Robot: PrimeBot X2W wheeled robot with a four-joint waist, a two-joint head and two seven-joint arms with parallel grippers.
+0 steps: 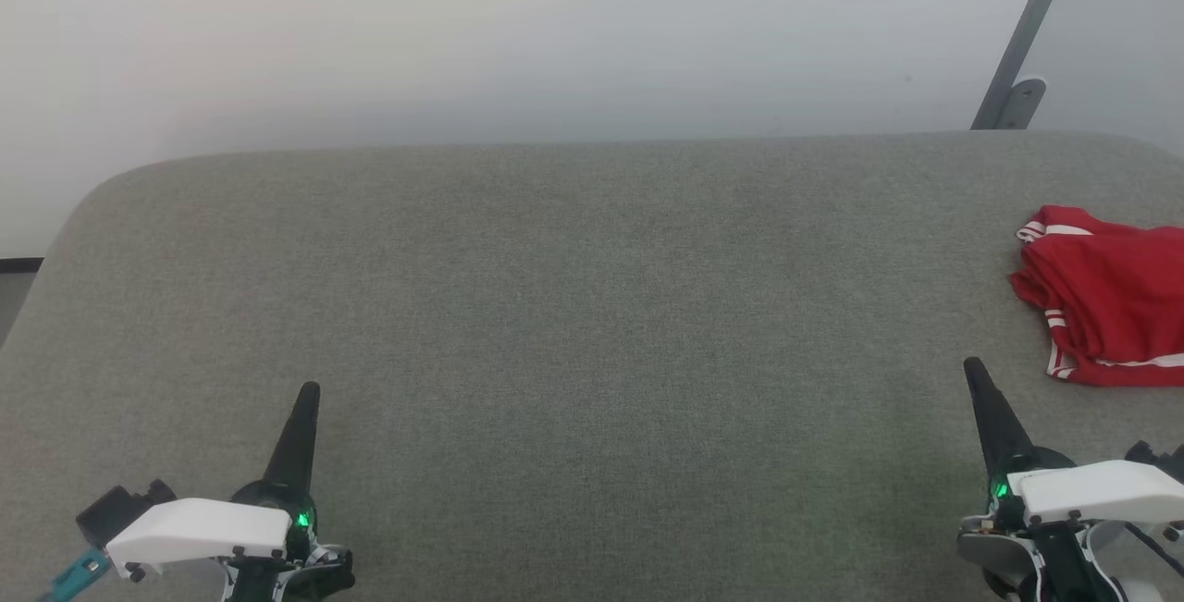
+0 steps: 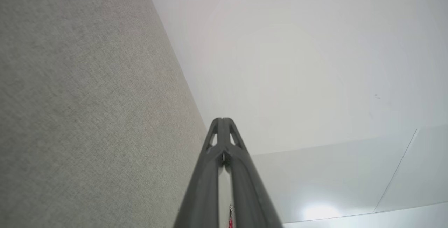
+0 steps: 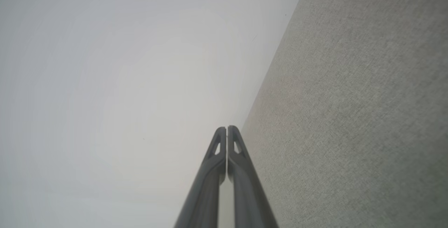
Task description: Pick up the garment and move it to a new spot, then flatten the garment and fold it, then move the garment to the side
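Garment (image 1: 1110, 306) lies folded, striped trim leftward, long axis cropped.

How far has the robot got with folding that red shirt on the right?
The red jersey shirt with white trim lies as a compact layered bundle at the right edge of the grey fabric table, so folding and moving aside look done, though that's a judgement. Nothing is in hand: left gripper and right gripper are shut, empty, clear of it. Little seems left.

White wrist housings (image 1: 199, 528), green indicator lights (image 1: 302, 520), long dark tapered fingers (image 1: 296, 445), teal fitting (image 1: 79, 576)
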